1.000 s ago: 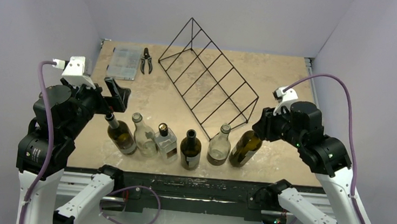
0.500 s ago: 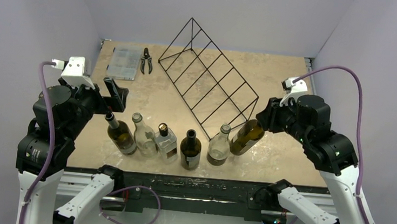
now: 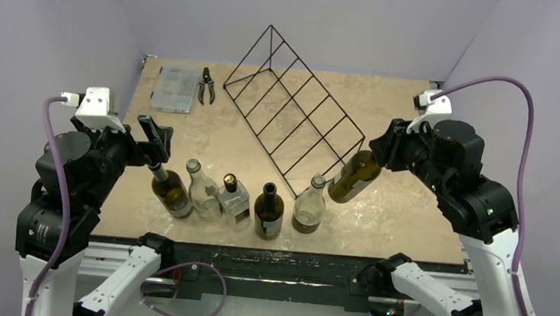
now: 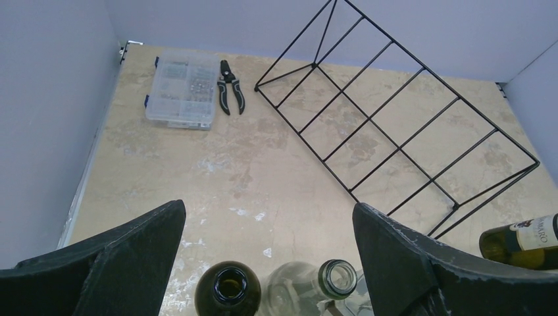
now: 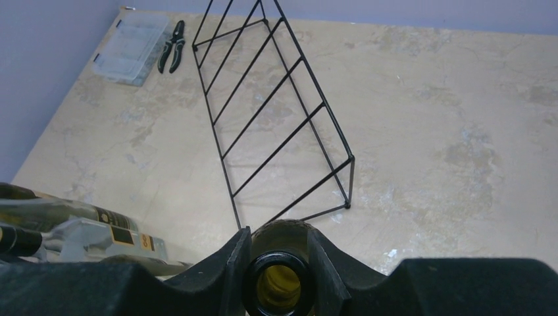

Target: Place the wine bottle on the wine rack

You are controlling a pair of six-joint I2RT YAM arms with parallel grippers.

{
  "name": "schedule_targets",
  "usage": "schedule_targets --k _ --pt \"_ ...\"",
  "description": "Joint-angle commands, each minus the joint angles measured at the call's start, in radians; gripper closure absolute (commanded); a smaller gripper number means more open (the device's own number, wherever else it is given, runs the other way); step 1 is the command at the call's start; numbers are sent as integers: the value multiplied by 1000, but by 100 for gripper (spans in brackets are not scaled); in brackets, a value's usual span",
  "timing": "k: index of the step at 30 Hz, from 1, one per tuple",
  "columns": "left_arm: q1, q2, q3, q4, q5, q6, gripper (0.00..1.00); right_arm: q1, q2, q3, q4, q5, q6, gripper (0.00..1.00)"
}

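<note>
On the near side of the wine rack, five bottles are standing in a row along the table's front edge. From the left they are a dark bottle, a clear bottle, a square flask, a labelled dark bottle and a round clear bottle.

The left gripper is hovering above the dark bottle, off the rack's left side. Its jaws are spread wide and gripping nothing. In its wrist view the two leftmost bottle mouths are showing between its fingers.

The right gripper is pinching the neck of the wine bottle, with a finger pressing on either side of the open mouth. That bottle is hanging tilted and appears raised off the table, its base pointing down toward the row. It is hanging just beside the round clear bottle's neck and near the rack's near right corner, lying in none of the slots. The round clear bottle and the rack's near end wires are standing closest to it.

Beyond the rack's far left end, pliers and a clear parts box are lying side by side, well apart from both grippers.
</note>
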Motion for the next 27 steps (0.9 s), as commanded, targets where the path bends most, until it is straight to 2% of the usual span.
schedule_targets --k 1,19,27 --pt "7 -15 -13 47 -11 15 2 4 32 107 172 -6 50 100" --pt "6 -13 -19 218 7 -4 2 2 224 195 264 -40 186 100" --pt "6 -17 -96 288 19 14 2 2 269 136 351 -42 249 100"
